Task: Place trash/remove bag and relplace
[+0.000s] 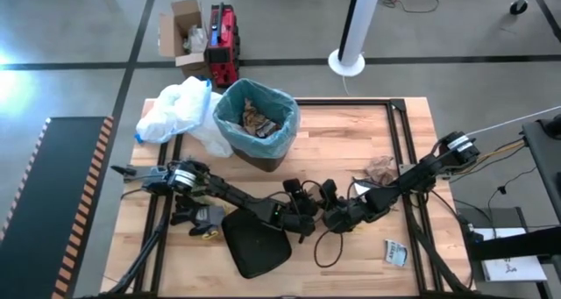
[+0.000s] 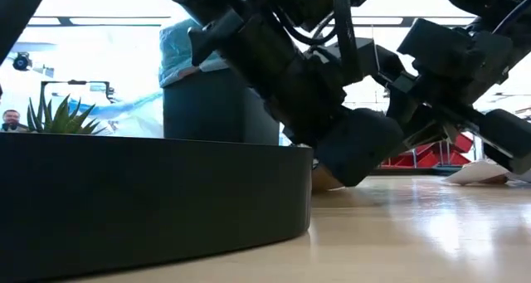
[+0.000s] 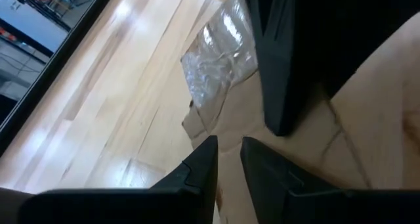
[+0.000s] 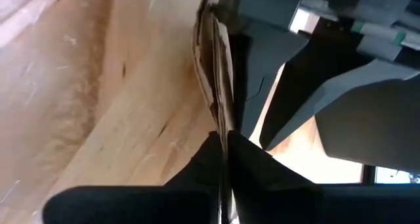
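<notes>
A flat brown paper piece of trash (image 3: pixel 275 138) with a clear crinkly window (image 3: pixel 220 56) is between my two grippers at the table's near middle. In the high view the grippers hide it. My left gripper (image 1: pixel 305 213) comes from the left, nearly shut on it. My right gripper (image 1: pixel 336 218) comes from the right, shut on its edge. The dark bin (image 1: pixel 256 128), lined with the light-blue bag (image 1: pixel 285 115) and holding trash, stands on the table at the far left-middle. My left gripper has the brown paper's near part (image 3: pixel 226 142) in the narrow gap between its two fingers, which slant down from the table's left. How deep the paper reaches does not show. My right gripper pinches the paper's thin edge (image 4: pixel 222 115) between its two shut fingers, slanting down from the table's right. The sheet runs on away from the fingertips, seen edge-on.
A black lid (image 1: pixel 256 246) lies near the front edge, left of the grippers. A crumpled brown paper (image 1: pixel 381 167) and a small printed wrapper (image 1: pixel 396 252) lie on the right. A white plastic bag (image 1: pixel 180 113) sits left of the bin.
</notes>
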